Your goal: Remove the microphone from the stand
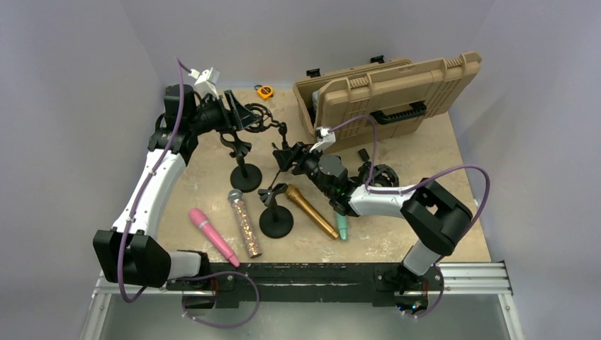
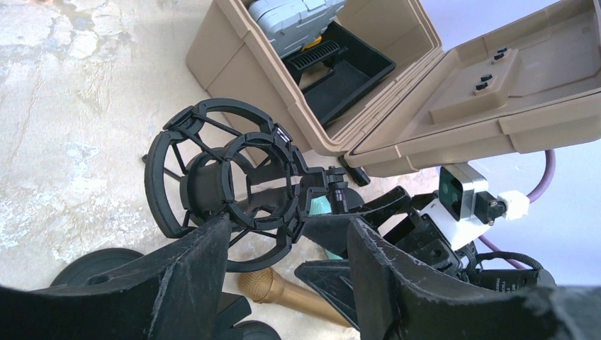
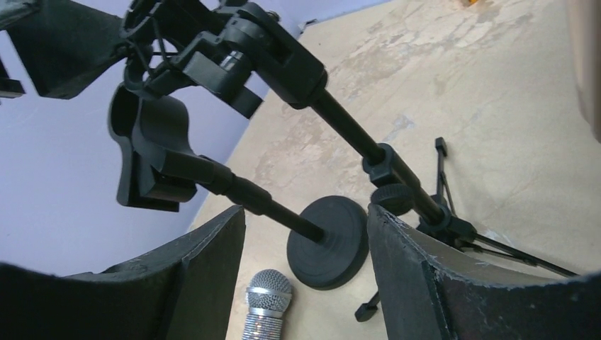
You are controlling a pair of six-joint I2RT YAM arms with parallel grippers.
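Reference point: the front round-base stand (image 1: pixel 276 222), standing on the table (image 1: pixel 205 173) near the arms' edge.

1. Gold microphone (image 1: pixel 310 210): lying flat on the table just right of this stand's base. Its head is near the stand's clip and its tail points to the near right. It is held by neither the clip nor a gripper. The left wrist view also shows its head (image 2: pixel 266 283) on the table.

2. Right gripper (image 3: pixel 305 212): hovering just behind the reference stand and slightly to its right. Its fingers are apart with nothing between them. Through the gap its camera shows the rear round-base stand (image 3: pixel 329 241) and the head of a glitter microphone (image 3: pixel 268 301).

3. Left gripper (image 2: pixel 287 225): well behind and left of the reference stand, at a shock mount (image 2: pixel 205 185) on a tripod stand. Its fingers are apart. The mount's lower ring dips between the tips, with a gap showing on one side. Whether the other finger touches the ring cannot be told.

4. Other items:
- The glitter microphone (image 1: pixel 244 223) lies just left of the reference stand.
- A pink microphone (image 1: pixel 212 236) lies further left.
- A teal microphone (image 1: pixel 342 228) lies to the right, beyond the gold one.
- An open tan case (image 1: pixel 397 92) sits behind and to the right.
- An orange tape measure (image 1: pixel 265 91) lies at the far edge, directly behind.
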